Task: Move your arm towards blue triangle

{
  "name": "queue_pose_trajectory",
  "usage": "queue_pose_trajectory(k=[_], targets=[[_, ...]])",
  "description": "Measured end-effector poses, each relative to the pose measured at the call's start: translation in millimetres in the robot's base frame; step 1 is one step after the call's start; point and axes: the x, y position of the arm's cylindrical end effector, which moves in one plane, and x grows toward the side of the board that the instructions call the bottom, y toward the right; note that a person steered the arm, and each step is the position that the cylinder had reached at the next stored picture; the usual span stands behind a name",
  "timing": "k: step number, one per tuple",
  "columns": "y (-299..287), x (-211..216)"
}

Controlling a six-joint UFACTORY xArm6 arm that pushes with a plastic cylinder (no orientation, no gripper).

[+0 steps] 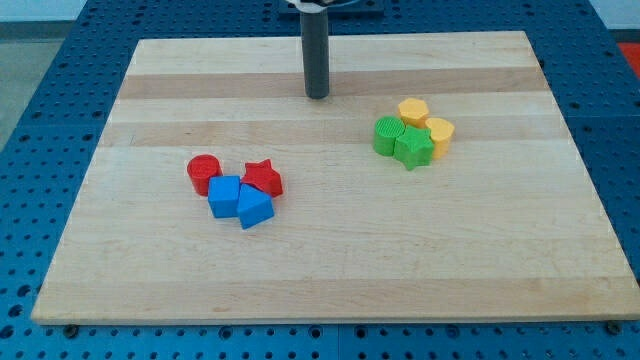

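Observation:
The blue triangle lies at the view's left of centre on the wooden board, at the lower right of a cluster. It touches a blue cube on its left and a red star above it. A red cylinder sits at the cluster's left. My tip stands near the view's top centre, well above and to the right of the blue triangle, touching no block.
A second cluster sits at the view's right: a green cylinder, a green star, a yellow hexagon and a yellow block. The board lies on a blue perforated table.

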Motion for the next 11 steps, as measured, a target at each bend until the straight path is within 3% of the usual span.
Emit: queue_pose_trajectory(k=[4,6,8,11], targets=[[-42.6,74.3],[-13.8,96.6],[-13.8,153.1],[-31.6,189.5]])
